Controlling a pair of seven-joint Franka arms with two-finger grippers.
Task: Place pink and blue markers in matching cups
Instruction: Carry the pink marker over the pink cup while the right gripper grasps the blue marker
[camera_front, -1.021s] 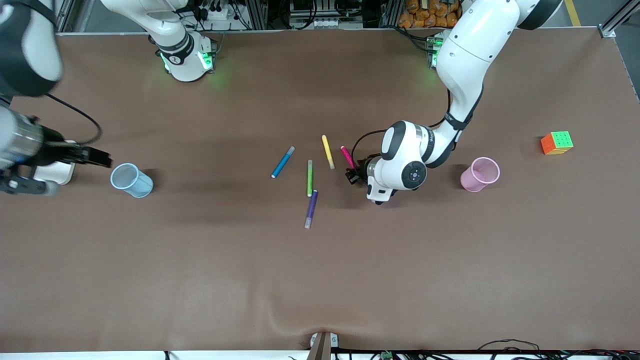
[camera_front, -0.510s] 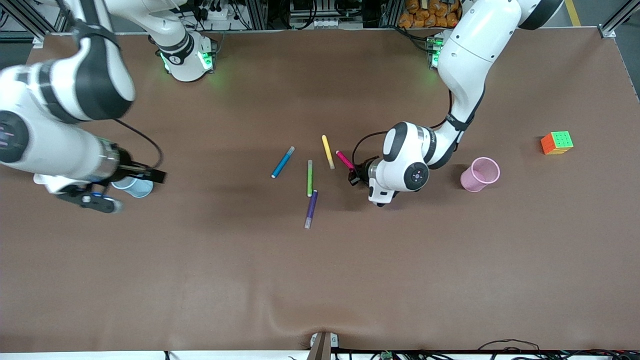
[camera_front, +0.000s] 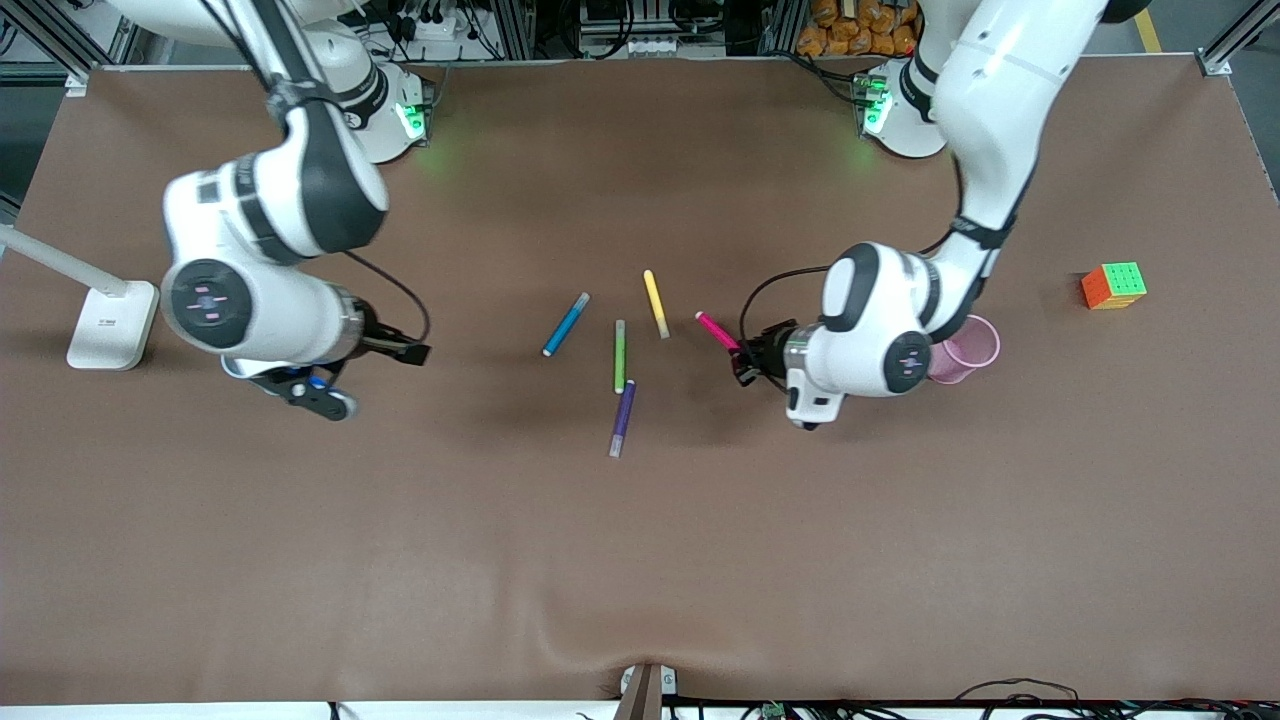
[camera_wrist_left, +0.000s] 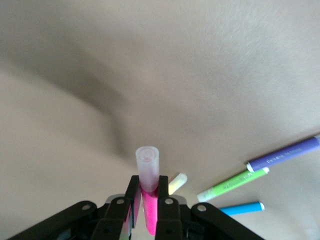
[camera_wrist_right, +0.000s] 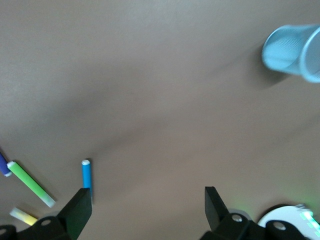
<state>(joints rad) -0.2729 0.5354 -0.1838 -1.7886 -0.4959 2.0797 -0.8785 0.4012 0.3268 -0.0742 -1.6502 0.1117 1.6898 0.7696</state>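
The left gripper (camera_wrist_left: 148, 212) pinches the pink pen (camera_wrist_left: 148, 187) near one end; it looks light, hard and smooth, so it might slip. The right gripper (camera_wrist_right: 147, 207) is wide open, with the blue pen (camera_front: 566, 324) at three o'clock from it.

Pink marker (camera_front: 716, 329) gripped aloft; blue marker (camera_front: 565, 325) flat on table; pink cup (camera_front: 972, 344), blue cup (camera_wrist_right: 292, 51) upright.

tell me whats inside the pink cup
Nothing can be seen in the pink cup; the left arm covers part of it. The pink marker sits clamped in the left gripper.
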